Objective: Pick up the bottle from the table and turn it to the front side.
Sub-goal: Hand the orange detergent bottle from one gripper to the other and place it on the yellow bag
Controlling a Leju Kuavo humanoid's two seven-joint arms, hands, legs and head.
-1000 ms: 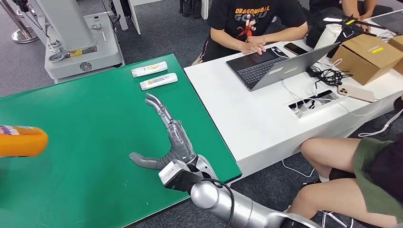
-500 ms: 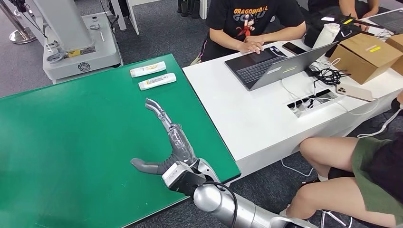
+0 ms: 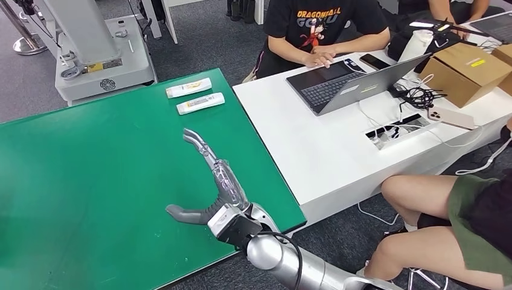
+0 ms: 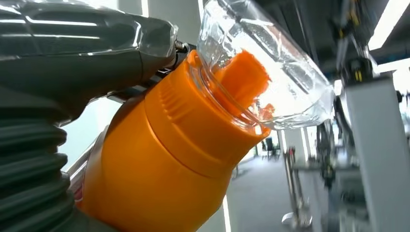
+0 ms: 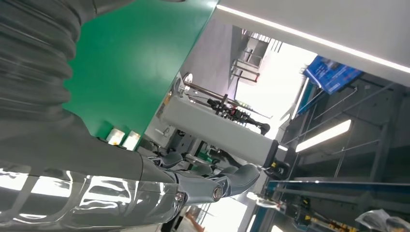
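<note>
While your left hand (image 4: 58,58) is gripping the orange bottle (image 4: 159,159), your empty, spread right hand (image 3: 208,181) is hovering; a loose grip risks dropping it.

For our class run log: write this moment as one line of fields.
left hand: holds orange bottle | right hand: open over green table | two white tubes: far edge

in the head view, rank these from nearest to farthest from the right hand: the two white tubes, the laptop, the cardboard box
1. The two white tubes, side by side on the green table beyond the right hand; too close together to rank.
2. The laptop, on the white table.
3. The cardboard box, at the far right.
</note>
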